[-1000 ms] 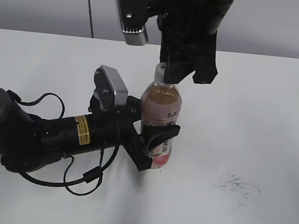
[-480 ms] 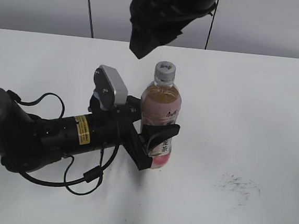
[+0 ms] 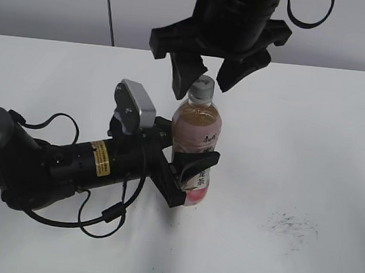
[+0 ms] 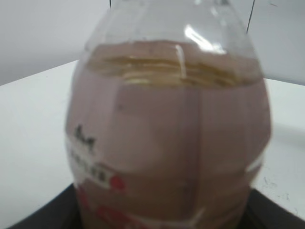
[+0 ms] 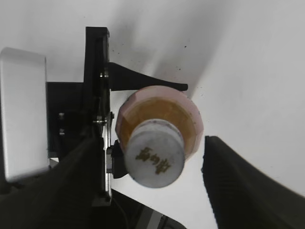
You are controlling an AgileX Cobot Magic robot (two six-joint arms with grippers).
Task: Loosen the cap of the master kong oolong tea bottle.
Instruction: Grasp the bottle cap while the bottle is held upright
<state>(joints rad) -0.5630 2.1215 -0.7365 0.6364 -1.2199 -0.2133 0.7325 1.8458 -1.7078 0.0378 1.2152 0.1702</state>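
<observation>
The master kong oolong tea bottle [image 3: 195, 147] stands upright on the white table, amber tea inside, pink label low down. My left gripper [image 3: 190, 175] is shut on its lower body from the left; the bottle fills the left wrist view [image 4: 167, 143]. The white-grey cap [image 3: 202, 87] with a dark mark sits on the neck. My right gripper [image 3: 207, 75] hangs above it, open, one finger on each side of the cap and apart from it. The right wrist view looks straight down on the cap [image 5: 155, 160] between the two dark fingers [image 5: 238, 186].
A white table [image 3: 310, 141] with a grey wall behind. A patch of dark scuff marks [image 3: 293, 226] lies at the front right. The left arm's body and cables [image 3: 71, 165] lie across the table's left side.
The right gripper left the cap, swung up and away, then came back above the cap turned to a new angle with its fingers spread. The left gripper and bottle have not moved.
</observation>
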